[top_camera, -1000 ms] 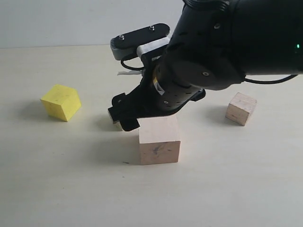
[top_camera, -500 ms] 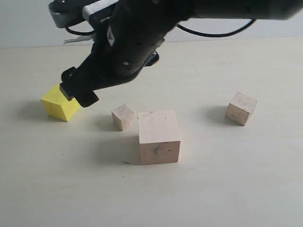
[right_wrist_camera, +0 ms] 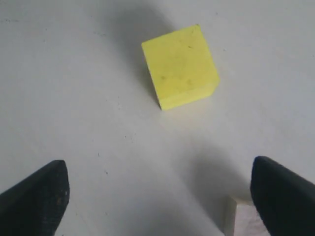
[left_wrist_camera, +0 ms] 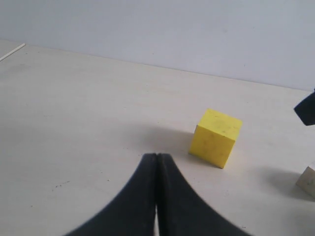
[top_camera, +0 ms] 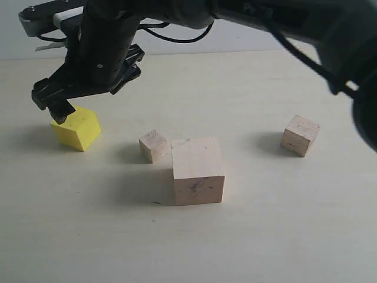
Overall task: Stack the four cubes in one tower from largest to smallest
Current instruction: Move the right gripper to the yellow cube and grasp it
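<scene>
Four cubes sit apart on the table. The yellow cube (top_camera: 76,127) is at the left, the small wood cube (top_camera: 154,145) beside the large wood cube (top_camera: 198,171) in the middle, and the medium wood cube (top_camera: 300,135) at the right. My right gripper (top_camera: 53,105) has reached across and hovers open just above and behind the yellow cube (right_wrist_camera: 180,66), which lies ahead of the gripper (right_wrist_camera: 158,187), outside the jaws. Nothing is between its fingers. My left gripper (left_wrist_camera: 156,157) is shut and empty, well above the table, with the yellow cube (left_wrist_camera: 216,137) a short way off.
The right arm's dark bulk (top_camera: 235,15) spans the top of the exterior view above the cubes. A corner of the small wood cube (right_wrist_camera: 240,217) shows near one right finger. The pale tabletop (top_camera: 265,236) stretches in front of the cubes.
The right arm swept left from over the large wood cube to above the yellow cube, uncovering the small wood cube. Its jaws stayed open. No cube moved.
</scene>
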Controlling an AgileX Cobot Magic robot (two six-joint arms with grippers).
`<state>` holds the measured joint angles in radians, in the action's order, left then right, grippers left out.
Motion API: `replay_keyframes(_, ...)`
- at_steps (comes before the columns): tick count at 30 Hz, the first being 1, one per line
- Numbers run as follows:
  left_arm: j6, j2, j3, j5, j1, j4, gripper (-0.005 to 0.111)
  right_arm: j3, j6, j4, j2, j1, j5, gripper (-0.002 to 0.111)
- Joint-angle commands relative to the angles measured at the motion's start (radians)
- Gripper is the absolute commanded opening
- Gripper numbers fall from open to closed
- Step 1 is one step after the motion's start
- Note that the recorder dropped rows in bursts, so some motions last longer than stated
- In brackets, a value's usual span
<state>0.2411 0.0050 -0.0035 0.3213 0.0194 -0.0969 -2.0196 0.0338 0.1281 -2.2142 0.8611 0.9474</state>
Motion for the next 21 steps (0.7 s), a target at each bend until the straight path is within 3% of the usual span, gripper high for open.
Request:
replay_keyframes(1,0.002,-0.005,0.004,-0.009,0.002,0.000,0.000,-0.154,0.033,0.057,-0.113,-0.030,0.051,0.094)
replay_keyframes(12,0.002,-0.005,0.004,-0.009,0.002,0.000,0.000,-0.450,0.118,0.092,-0.348,-0.043,0.093,0.094)
replay_keyframes(21,0.002,-0.005,0.004,-0.009,0.002,0.000,0.000,-0.527,0.202,0.094,-0.435,-0.043,0.042,0.094)
